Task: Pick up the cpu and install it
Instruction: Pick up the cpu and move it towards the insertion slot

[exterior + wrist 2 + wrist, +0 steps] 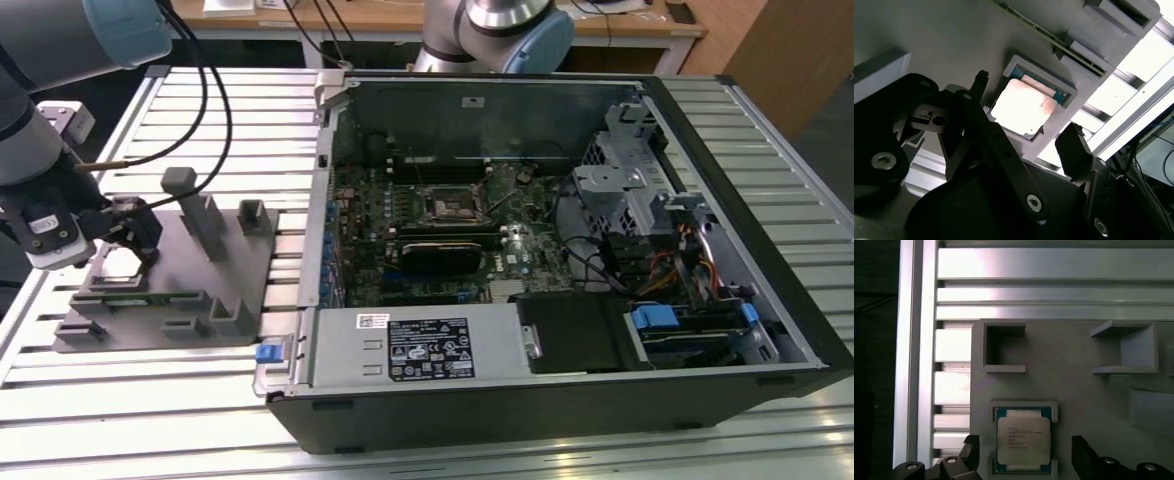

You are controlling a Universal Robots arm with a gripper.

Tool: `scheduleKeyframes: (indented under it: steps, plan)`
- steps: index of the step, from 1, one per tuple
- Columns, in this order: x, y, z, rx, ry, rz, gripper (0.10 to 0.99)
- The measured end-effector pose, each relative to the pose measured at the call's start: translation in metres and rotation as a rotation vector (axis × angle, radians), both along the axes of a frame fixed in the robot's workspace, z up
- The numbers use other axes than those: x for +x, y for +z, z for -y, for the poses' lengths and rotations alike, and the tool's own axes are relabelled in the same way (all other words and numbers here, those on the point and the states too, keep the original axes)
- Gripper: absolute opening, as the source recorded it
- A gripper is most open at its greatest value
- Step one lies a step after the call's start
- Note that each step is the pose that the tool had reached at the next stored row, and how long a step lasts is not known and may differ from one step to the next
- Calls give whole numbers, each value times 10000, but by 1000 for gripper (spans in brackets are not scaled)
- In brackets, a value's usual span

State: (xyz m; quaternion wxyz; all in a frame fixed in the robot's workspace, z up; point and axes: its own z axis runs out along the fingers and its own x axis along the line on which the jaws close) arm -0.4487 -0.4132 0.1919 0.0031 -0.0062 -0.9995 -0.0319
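Note:
The cpu (1023, 440), a thin square chip with a pale metal top, lies flat in a shallow square pocket of the grey holder (1074, 385). It also shows as a bright square (1021, 105) in the second wrist view and a pale patch (116, 266) in the exterior view. My gripper (1026, 452) hangs just above it, open, with one black finger (970, 447) on each side of the chip and a gap to its edges. The same gripper (1025, 107) straddles the chip in the second wrist view. It sits over the holder at the exterior view's left (127, 240).
The grey holder (200, 300) carries upright posts (200, 215) and empty recesses (1001, 347). An open computer case (747, 330) fills the exterior view's right, with the motherboard socket (451, 205) near its middle. A second arm's base (497, 35) stands behind. All rests on a slatted aluminium table (134, 420).

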Motion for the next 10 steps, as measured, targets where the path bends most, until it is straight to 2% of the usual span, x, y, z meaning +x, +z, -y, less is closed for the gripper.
scheduleKeyframes:
  steps: [5,10]
  plan:
    - [-4,-16,-54,0,9,-1,824]
    - [-8,-48,-59,0,-15,0,824]
